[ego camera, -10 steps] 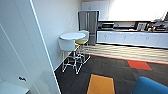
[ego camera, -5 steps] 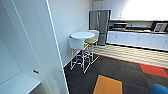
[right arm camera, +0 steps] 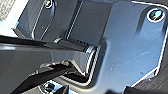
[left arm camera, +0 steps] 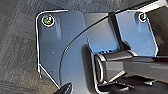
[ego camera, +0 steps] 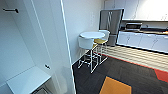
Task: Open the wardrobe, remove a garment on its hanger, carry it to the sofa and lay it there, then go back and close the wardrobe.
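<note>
The white wardrobe (ego camera: pixel 30 45) is close on my left in the head view and looks open. One tall white panel (ego camera: pixel 65 50) stands edge-on toward me. Inside, a short dark rod or bracket (ego camera: pixel 10 10) sits high up, and a white shelf (ego camera: pixel 27 80) lies low down. Both wrist views look past my own dark plate. Grey carpet (left arm camera: pixel 17 50) lies under the left wrist.
A round white high table (ego camera: pixel 92 35) with white and yellow stools (ego camera: pixel 86 43) stands by the white wall ahead. Behind it are a steel fridge (ego camera: pixel 111 21) and a kitchen counter (ego camera: pixel 145 37) with white cabinets. The dark carpet (ego camera: pixel 120 72) has orange and red patches.
The whole head view has shifted. The table and fridge slid to the right and the wardrobe came in larger on the left, so the camera has turned left.
</note>
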